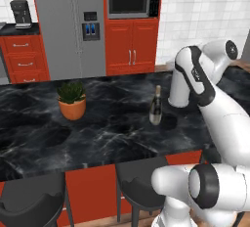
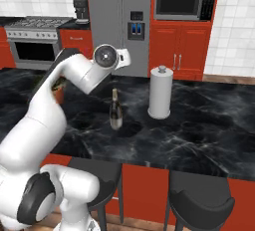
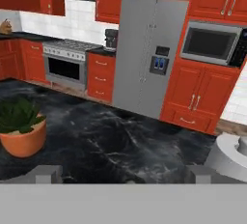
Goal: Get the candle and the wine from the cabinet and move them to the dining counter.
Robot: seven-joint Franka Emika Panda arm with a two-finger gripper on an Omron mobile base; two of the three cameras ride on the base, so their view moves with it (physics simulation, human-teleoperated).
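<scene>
Right now your wine (image 1: 156,105) stands upright on the dining counter (image 1: 112,138), the long black marble slab with white veining, roughly at its middle and free of the robot. From the left base camera you see a potted plant (image 1: 72,101) in an orange pot well to the bottle's left, and the arm's white elbow rises just to its right. From the right base camera the bottle sits left of a tall white paper-towel roll (image 2: 161,92), apart from it, with the arm's wrist above and behind the bottle. Your gripper (image 3: 123,177) is spread fully open and holds nothing; in the hand camera its two tips (image 3: 46,174) show at the bottom, looking across the slab toward the steel refrigerator (image 3: 147,56) and microwave (image 3: 210,43). Dark stools (image 2: 199,200) stand along the near side.
</scene>
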